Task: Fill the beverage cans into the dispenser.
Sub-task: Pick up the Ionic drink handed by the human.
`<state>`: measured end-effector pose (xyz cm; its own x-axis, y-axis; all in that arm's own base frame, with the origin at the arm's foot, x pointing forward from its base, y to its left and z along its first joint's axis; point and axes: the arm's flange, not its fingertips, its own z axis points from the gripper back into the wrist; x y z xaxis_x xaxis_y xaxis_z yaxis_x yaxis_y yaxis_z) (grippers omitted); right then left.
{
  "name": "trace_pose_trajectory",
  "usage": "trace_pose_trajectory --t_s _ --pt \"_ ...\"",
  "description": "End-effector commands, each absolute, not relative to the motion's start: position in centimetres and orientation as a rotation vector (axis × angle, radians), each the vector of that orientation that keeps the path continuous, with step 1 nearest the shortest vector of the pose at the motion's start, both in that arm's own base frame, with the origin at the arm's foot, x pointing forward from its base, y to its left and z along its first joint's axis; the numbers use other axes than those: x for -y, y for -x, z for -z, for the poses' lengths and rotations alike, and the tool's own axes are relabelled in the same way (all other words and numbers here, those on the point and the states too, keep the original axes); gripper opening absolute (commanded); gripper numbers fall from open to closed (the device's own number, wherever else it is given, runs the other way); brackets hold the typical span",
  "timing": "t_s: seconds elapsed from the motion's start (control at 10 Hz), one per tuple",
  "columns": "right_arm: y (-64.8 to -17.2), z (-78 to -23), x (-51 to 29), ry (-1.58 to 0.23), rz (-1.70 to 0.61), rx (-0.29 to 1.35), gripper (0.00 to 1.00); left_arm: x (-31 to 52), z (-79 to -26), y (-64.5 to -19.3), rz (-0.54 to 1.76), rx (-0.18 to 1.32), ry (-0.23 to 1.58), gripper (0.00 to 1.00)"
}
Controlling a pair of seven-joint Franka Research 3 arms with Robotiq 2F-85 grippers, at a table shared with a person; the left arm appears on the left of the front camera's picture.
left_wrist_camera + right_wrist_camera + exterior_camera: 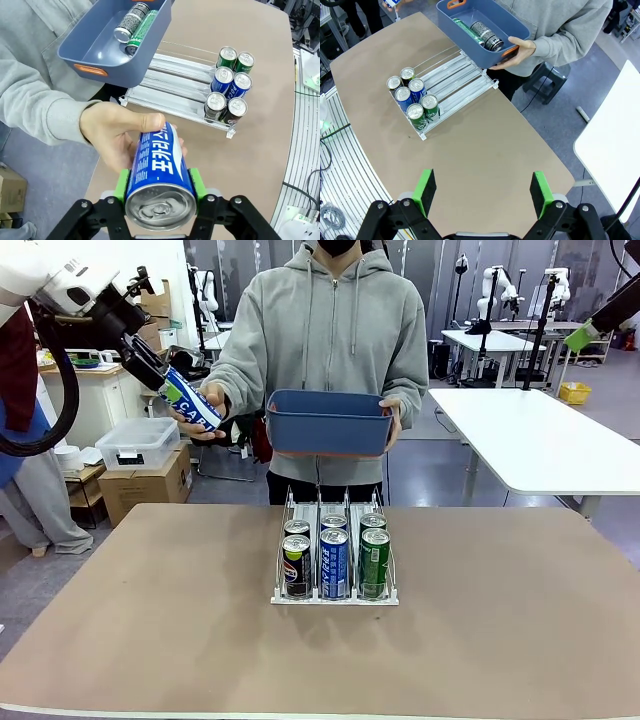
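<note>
My left gripper (168,386) (160,189) is shut on a blue beverage can (192,402) (159,170) with white lettering, its green pads (122,183) pressed against both sides. The person's hand (207,418) (116,131) still holds the same can from below, high above the table's far left. The dispenser (335,598) (170,82) (455,80) stands mid-table with several cans in its three lanes: black (296,562), blue (334,560) and green (374,558). My right gripper (483,190) hangs open high above the table with nothing between its fingers.
The person's other hand holds a blue plastic bin (328,423) (100,47) (512,25) above the dispenser's far end. A black can (131,21) and a green can (143,31) lie in it. The brown table (150,620) stretches bare around the dispenser.
</note>
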<state>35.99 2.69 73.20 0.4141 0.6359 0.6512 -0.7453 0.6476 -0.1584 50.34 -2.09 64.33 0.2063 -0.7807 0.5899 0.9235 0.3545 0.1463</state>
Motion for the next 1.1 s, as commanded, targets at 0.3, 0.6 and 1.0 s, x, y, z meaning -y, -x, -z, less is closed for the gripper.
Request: trace_pose_trajectory --t_s 0.3,0.6,1.0 --pt "-36.0 -73.1 -2.7 -0.165 -0.873 0.741 1.00 2.1 -64.7 -49.2 1.185 0.643 0.293 0.42" --pt "-36.0 -73.1 -2.7 -0.165 -0.873 0.741 1.00 2.1 -64.5 -50.4 1.203 0.653 0.253 0.42" --pt "-36.0 -73.1 -2.7 -0.165 -0.873 0.741 1.00 2.1 -64.5 -50.4 1.203 0.653 0.253 0.42"
